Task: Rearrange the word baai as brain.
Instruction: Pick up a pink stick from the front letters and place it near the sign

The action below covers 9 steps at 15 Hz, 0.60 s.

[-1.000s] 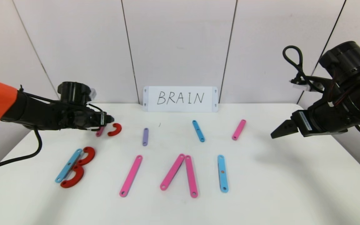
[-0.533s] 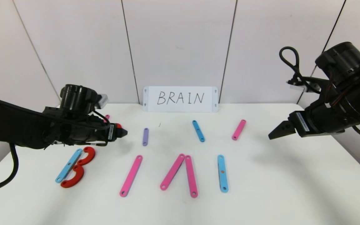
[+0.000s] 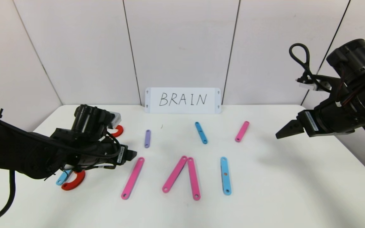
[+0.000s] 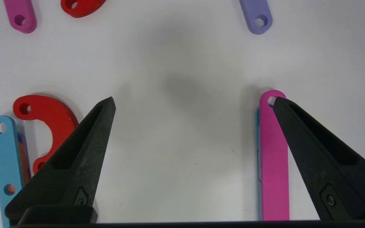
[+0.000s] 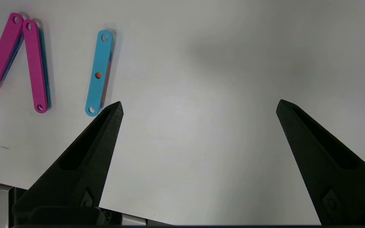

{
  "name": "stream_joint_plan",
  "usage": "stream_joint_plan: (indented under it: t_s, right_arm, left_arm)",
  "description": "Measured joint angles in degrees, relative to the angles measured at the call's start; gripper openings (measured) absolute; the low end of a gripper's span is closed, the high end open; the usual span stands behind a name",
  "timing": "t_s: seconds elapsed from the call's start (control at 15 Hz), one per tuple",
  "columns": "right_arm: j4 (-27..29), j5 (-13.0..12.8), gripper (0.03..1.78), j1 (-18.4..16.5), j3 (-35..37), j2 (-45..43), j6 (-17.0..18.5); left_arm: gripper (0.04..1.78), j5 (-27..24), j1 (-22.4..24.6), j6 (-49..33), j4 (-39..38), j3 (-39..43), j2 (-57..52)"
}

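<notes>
My left pincer (image 3: 132, 155), released and spread wide, hovers low at 9 o'clock on the surface (image 3: 265, 190), one tip over the top of the long pink strip (image 3: 132, 178). The word (image 3: 182, 174) runs across 6 o'clock. My right pincer (image 3: 277, 136), also released, hangs at 3 o'clock.

A white table (image 3: 296, 196) stands against pale wall panels (image 3: 182, 44) split by dark seams.

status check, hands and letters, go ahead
Left hand open, low beside long pink strip. Right hand open, parked right. Nothing blocking.
</notes>
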Motion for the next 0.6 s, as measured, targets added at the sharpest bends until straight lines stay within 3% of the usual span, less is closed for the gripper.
stream_joint_plan:
  t_s: [0.33,0.6]
  right_arm:
    - [0.0,-0.02,1.7,-0.09,-0.02,-0.44,0.0]
    - [0.0,-0.02,1.7,-0.22,-0.11,-0.56,0.06]
  left_arm:
    - [1.74,0.24,-5.9,0.16,-1.4,3.89,-0.85]
    - [1.74,1.15,-7.0,0.18,-1.37,4.79,-1.21]
